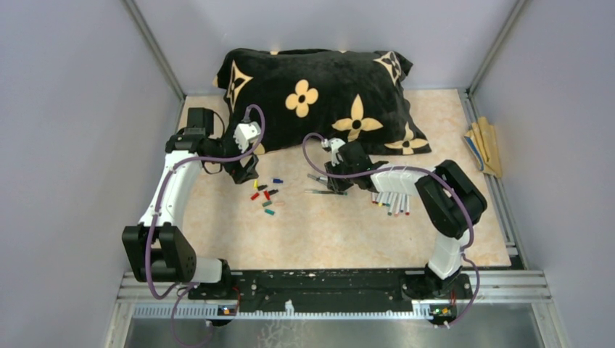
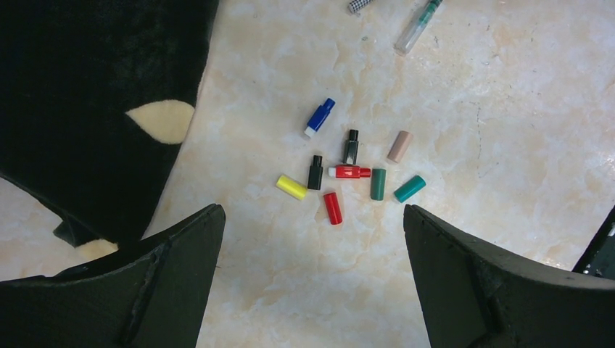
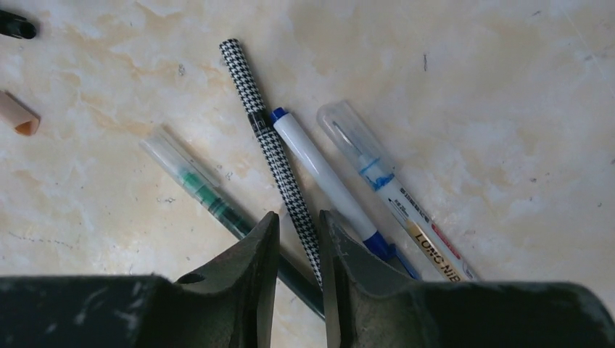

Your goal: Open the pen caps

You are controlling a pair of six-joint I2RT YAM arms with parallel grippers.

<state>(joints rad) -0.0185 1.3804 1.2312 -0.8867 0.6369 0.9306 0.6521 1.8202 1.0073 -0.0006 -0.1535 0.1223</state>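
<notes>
From above, the left gripper [image 1: 243, 168] is a dark mass against the near-left edge of the black flowered pillow [image 1: 319, 94], and its jaws cannot be made out here. The right gripper [image 1: 339, 174] is just as hard to read. It sits low over a few loose pens [image 1: 325, 191] on the marbled table [image 1: 326, 239]. Between the two arms the pen caps [image 1: 265, 196] show only as tiny coloured specks. A row of pens [image 1: 391, 204] lies under the right forearm, which hides their far ends. A folded tan cloth lies at the table's right edge.

In the left wrist view the jaws stand wide apart and hold nothing. The caps lie loose on the table beyond the fingers: a blue cap [image 2: 319, 117], two black caps [image 2: 352, 146], two red caps [image 2: 333, 208], a yellow cap [image 2: 291, 187], two green caps [image 2: 378, 184] and a beige cap [image 2: 399, 146]. The pillow fills the left side. A clear pen [image 2: 417, 22] is cut off by the top edge.

In the right wrist view the jaws are almost together, with a houndstooth pen [image 3: 272, 145] running into the narrow gap. Whether they press on it cannot be told. A green-ink pen [image 3: 196, 185] lies on one side of it. A white pen [image 3: 319, 174] and a printed pen [image 3: 395, 192] lie on the other. The near ends of all of them are hidden behind the fingers [image 3: 246, 283].
</notes>
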